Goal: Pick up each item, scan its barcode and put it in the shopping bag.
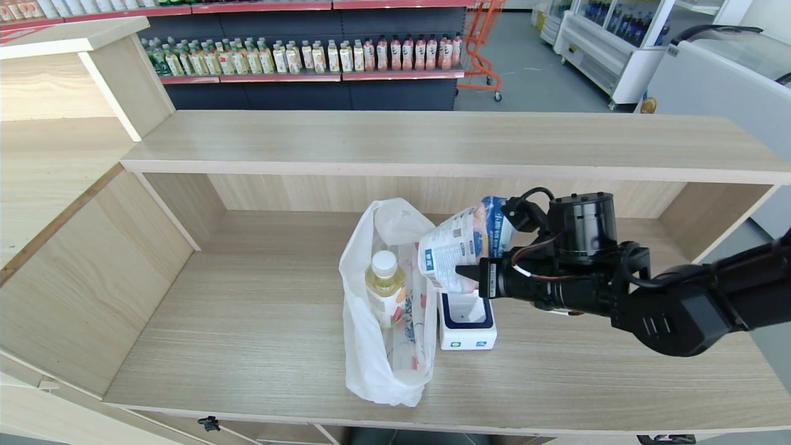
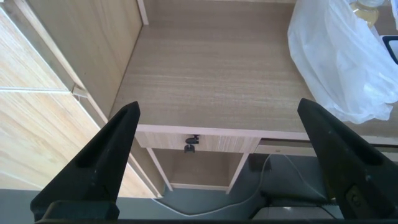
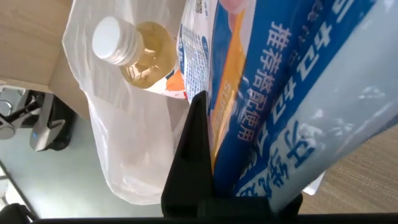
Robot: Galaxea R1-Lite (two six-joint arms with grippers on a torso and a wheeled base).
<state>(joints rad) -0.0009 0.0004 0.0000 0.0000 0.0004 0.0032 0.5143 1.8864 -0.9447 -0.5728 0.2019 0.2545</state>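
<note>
Packet (image 1: 460, 244): blue-and-white printed pouch, held up in the air and tilted, white label side facing the bag; hangs directly over the scanner and just beside the bag's open mouth.
Right gripper (image 1: 485, 241): clenched on the packet, one black finger (image 3: 196, 155) pressed along its edge, the arm coming in from the right side of the counter.
Scanner (image 1: 467, 324): white box with a dark blue top, standing on the counter under the packet, touching or almost touching the bag's side.
Shopping bag (image 1: 371, 346): thin white plastic, standing open near the middle of the counter, rim slumped toward the front edge.
Bottle (image 1: 385, 290): inside the bag, upright, white cap, pale yellow drink, colourful label.
Counter (image 1: 247, 321): light wood, walled at the left and back, a higher ledge behind.
Left gripper (image 2: 219, 106): released, jaws spread wide, nothing between them; hangs above the counter's front edge, well apart from the bag.
Store shelf (image 1: 309, 55): far behind, rows of drink bottles.
</note>
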